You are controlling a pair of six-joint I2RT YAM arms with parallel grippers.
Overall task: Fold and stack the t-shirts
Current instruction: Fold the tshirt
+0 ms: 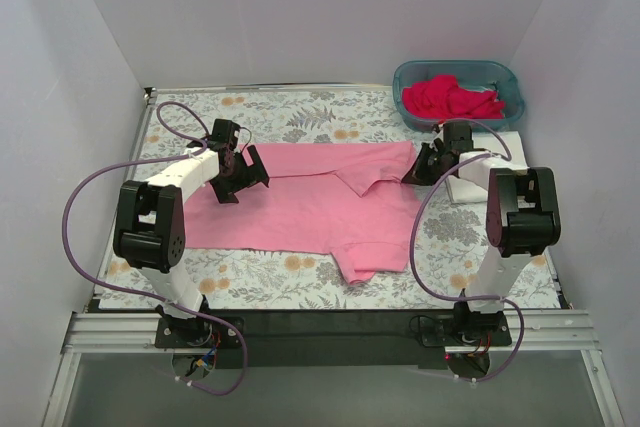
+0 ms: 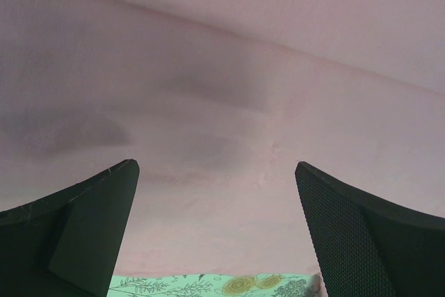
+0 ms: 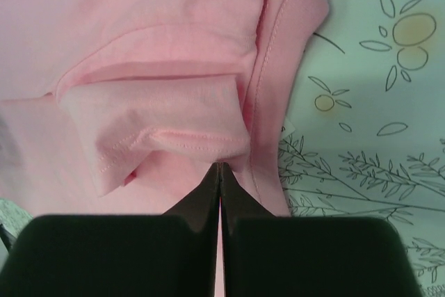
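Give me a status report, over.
Left claw open above pink shirt. Right claw shut on its edge. Basket far right, nothing blocking.

In the left wrist view, the light pink t-shirt [image 2: 222, 102] fills nearly the whole frame as a soft blur, and we cannot tell which part it is. The left fingers [image 2: 83, 234] are cut off by the bottom edge.

In the right wrist view, the right fingers [image 3: 205, 196] press together at lower centre against a folded hem; we cannot tell whether cloth is nipped between them.

In the top view, upper right, the deep pink-red t-shirts [image 1: 452, 97] are heaped in the teal basket [image 1: 512, 87], too tangled to count. At right, a white cloth [image 1: 462, 190] is mostly hidden under the right arm [image 1: 520, 212].
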